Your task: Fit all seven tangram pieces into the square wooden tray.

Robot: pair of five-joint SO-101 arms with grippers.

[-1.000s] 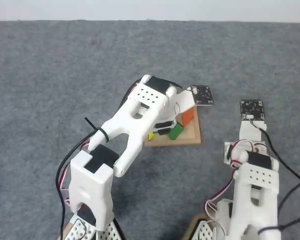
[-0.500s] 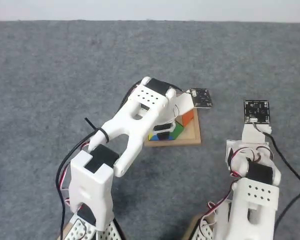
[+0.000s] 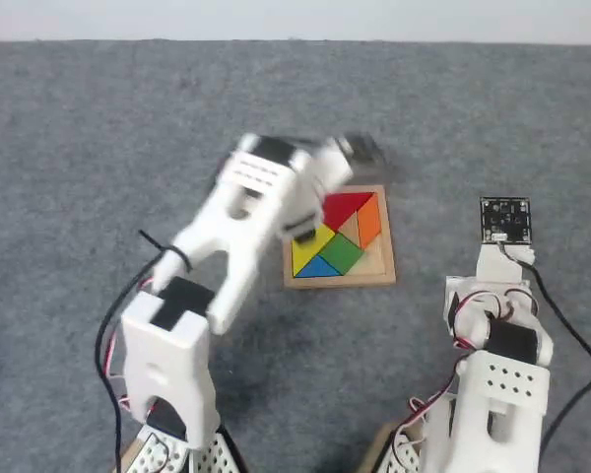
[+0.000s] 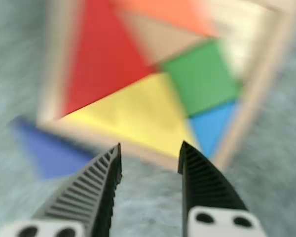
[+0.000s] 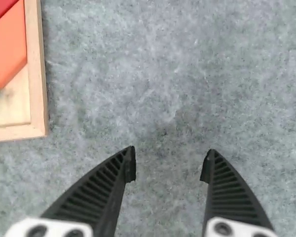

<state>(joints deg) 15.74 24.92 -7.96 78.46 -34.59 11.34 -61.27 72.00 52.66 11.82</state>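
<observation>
**Item 1, square wooden tray** [image 3: 340,281]. I logged it lying flat on the grey carpeted tabletop [image 3: 98,128]. In the high view the left arm [image 3: 227,246] stretched across the side of it away from the right arm.

**Item 2, pieces in the tray.** I counted six, flat and edge to edge:
- red triangle [image 4: 108,64]
- yellow triangle [image 4: 133,116]
- green square [image 4: 202,76]
- light blue triangle [image 4: 212,126]
- orange piece [image 3: 369,219]
- tan triangle [image 4: 163,39]

The red and yellow triangles met along one long edge. The green square sat between the tan triangle and the light blue triangle. A patch of bare tray floor [image 5: 10,106] showed in the corner beside the orange piece, on the right arm's side.

**Item 3, dark blue piece** [image 4: 47,153]. It lay outside the tray on the carpet, just beside the rim near the yellow triangle. The blur kept me from telling whether it touched the wood.

**Item 4, left gripper** [image 4: 149,153]. Its jaws stood moderately apart with nothing between them. It was poised over the tray's rim by the yellow triangle.

**Item 5, right gripper** [image 5: 170,163]. Its jaws were about half open and it was empty. It stood over bare carpet, off the tray's corner and apart from it.
</observation>
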